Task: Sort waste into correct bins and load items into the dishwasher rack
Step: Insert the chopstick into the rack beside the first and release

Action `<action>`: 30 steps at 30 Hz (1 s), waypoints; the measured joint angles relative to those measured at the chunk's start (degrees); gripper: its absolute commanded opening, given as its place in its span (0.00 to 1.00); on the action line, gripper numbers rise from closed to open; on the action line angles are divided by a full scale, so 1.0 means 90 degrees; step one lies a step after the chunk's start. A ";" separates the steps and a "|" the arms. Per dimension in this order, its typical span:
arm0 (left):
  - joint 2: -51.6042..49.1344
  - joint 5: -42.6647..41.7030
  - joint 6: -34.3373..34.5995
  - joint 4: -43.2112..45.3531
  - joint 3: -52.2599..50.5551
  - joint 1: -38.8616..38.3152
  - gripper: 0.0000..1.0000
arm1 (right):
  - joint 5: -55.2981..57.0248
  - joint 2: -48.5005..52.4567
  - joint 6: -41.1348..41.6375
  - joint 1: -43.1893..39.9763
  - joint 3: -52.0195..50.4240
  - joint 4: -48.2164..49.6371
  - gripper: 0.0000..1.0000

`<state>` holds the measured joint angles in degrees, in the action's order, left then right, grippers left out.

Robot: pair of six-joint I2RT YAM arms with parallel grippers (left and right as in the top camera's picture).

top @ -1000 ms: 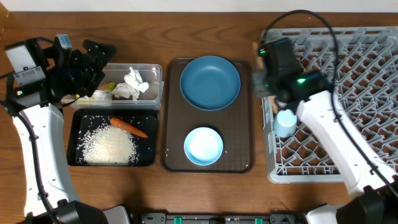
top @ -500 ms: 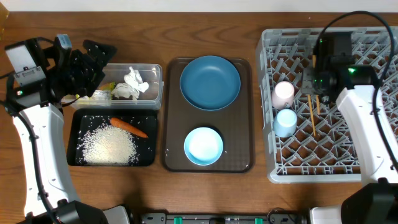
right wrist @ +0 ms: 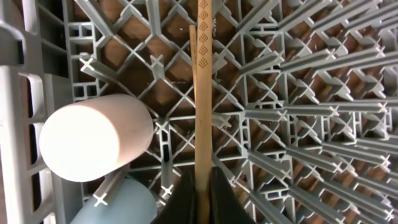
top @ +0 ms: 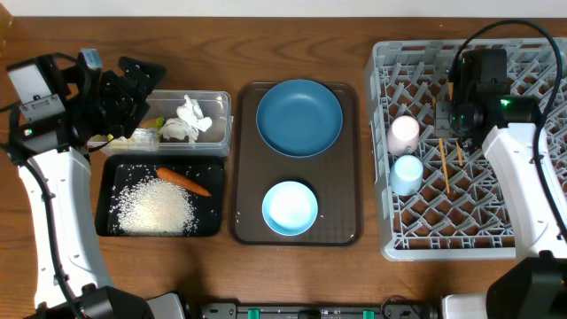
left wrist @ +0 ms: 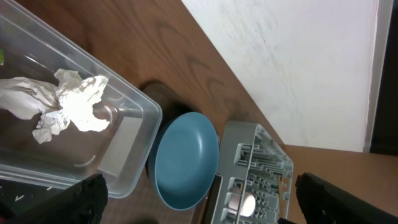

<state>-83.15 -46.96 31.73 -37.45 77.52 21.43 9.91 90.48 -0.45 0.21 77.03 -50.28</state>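
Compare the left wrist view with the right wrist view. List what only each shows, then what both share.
Only left wrist: the clear plastic tub holding a crumpled white tissue, and the dark-blue plate. Only right wrist: the wooden chopsticks, and a clear look at the pink cup and light-blue cup. Both: the grey dishwasher rack; a pale blob inside it in the left wrist view may be a cup, too small to tell.

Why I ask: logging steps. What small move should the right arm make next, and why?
Probably keep the right gripper closed and move the held chopstick into line and down to the rack: its fingers pinch one chopstick, still held above the rack, and only the other lies in it, so releasing should wait.
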 measured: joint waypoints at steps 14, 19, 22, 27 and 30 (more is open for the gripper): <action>0.0000 0.0000 0.0000 0.0000 0.0000 0.0000 0.98 | 0.0000 0.0539 -0.0396 -0.0019 -0.0044 0.0049 0.01; 0.0000 0.0000 0.0000 -0.0002 0.0000 0.0000 0.98 | 0.0000 0.0753 -0.0401 -0.0034 -0.0056 0.0073 0.04; 0.0000 0.0000 0.0000 0.0000 0.0000 0.0000 0.98 | 0.0000 0.0758 -0.0403 -0.0034 -0.0073 0.0078 0.05; 0.0000 0.0000 0.0000 0.0000 0.0000 0.0000 0.98 | -0.0005 0.0758 -0.0401 -0.0036 -0.0073 0.0095 0.34; 0.0000 0.0000 0.0000 -0.0002 0.0000 0.0000 0.98 | -0.0007 0.0758 -0.0430 -0.0036 -0.0073 0.0095 0.58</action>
<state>-83.15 -46.96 31.73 -37.47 77.52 21.43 9.85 97.30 -4.32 -0.12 76.38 -49.43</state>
